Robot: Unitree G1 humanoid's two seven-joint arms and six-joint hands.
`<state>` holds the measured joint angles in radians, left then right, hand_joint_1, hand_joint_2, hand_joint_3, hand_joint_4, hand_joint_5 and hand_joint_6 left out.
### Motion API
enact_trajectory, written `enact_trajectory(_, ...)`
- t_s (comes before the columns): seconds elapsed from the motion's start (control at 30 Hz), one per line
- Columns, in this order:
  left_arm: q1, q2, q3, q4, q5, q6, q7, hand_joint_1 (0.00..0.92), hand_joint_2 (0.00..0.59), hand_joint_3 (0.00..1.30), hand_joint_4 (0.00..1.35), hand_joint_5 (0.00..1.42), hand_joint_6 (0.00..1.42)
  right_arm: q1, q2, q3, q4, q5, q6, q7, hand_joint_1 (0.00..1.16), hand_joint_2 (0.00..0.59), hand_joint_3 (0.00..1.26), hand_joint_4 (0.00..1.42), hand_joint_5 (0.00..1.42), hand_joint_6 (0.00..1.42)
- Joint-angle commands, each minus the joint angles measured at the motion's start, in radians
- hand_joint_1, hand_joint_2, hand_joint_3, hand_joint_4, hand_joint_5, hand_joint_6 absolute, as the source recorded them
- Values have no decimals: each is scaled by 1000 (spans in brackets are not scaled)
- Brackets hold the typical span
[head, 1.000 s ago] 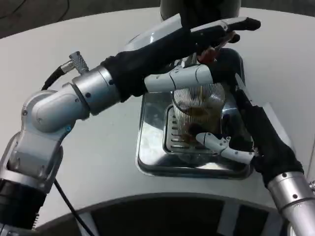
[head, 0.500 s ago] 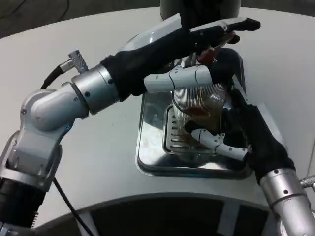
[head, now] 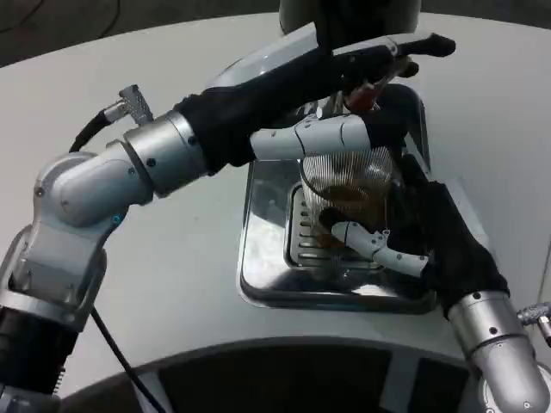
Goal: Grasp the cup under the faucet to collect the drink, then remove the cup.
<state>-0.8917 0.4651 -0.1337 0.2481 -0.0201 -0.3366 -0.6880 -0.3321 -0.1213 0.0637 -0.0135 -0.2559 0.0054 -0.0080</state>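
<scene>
**Dispenser station, cup under the faucet: items as I see them from the head camera**

1. White table (head: 172, 258): round-edged, fills most of my view; a dark gap runs along its near edge.

2. Left arm (head: 103, 185): silver forearm with a black sleeve, crossing from near left up to the far centre. A cable leaves a connector close to the elbow.

3. Drip tray (head: 263, 258): shiny steel, rectangular, at centre of the table, with a slotted grille in its middle. It reflects the parts above it.

4. Right arm (head: 495, 344): silver forearm rising from the near right corner, black sleeve over the wrist.

5. Left hand (head: 362, 69): at the far end of the tray, on the dispenser's lever (head: 413, 43). Dark fingers lie along the top of it; one white finger (head: 314, 138) reaches across just above the cup's rim. I cannot tell whether it clamps the lever or only presses on it.

6. Right hand (head: 405, 241): wrapped round the cup from its right side, a white finger curling across the near face low down. I read this as open fingers, not a firm hold.

7. Cup (head: 349, 194): clear, ribbed plastic, upright over the grille, directly below the left hand. Brown liquid shows inside; the level is unclear.
</scene>
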Motion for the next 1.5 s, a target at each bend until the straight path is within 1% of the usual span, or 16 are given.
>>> enact_trajectory(0.03,9,19,-15,20,29,-8,-29,17,93,140,48,109,93,-7,17,8,26,20,-35,-7,770,212,0,0,0,0)
enact_trajectory(0.27,6,22,-16,27,32,-11,-29,21,93,140,48,109,93,-18,29,8,50,24,-48,-13,770,212,0,0,0,0)
enact_trajectory(0.4,5,24,-17,33,34,-13,-31,22,93,140,48,109,93,-30,41,7,77,30,-67,-19,768,211,0,0,1,0)
enact_trajectory(0.6,5,27,-17,37,39,-15,-32,23,93,140,55,109,93,-36,55,11,102,33,-92,-34,762,210,0,1,39,0)
enact_trajectory(0.8,8,30,-17,37,43,-16,-35,24,89,140,57,114,93,-38,64,18,117,27,-110,-49,767,212,12,45,79,15)
enact_trajectory(1.13,12,31,-19,33,50,-12,-36,12,89,145,69,121,105,-34,83,32,136,17,-141,-89,776,216,82,115,154,60)
enact_trajectory(1.23,14,33,-18,31,52,-11,-35,10,87,148,70,121,106,-29,90,38,140,11,-151,-104,787,208,113,158,178,77)
enact_trajectory(1.5,20,40,-18,21,51,-9,-41,0,78,150,80,121,108,-25,112,56,153,-18,-164,-164,804,218,157,212,226,106)
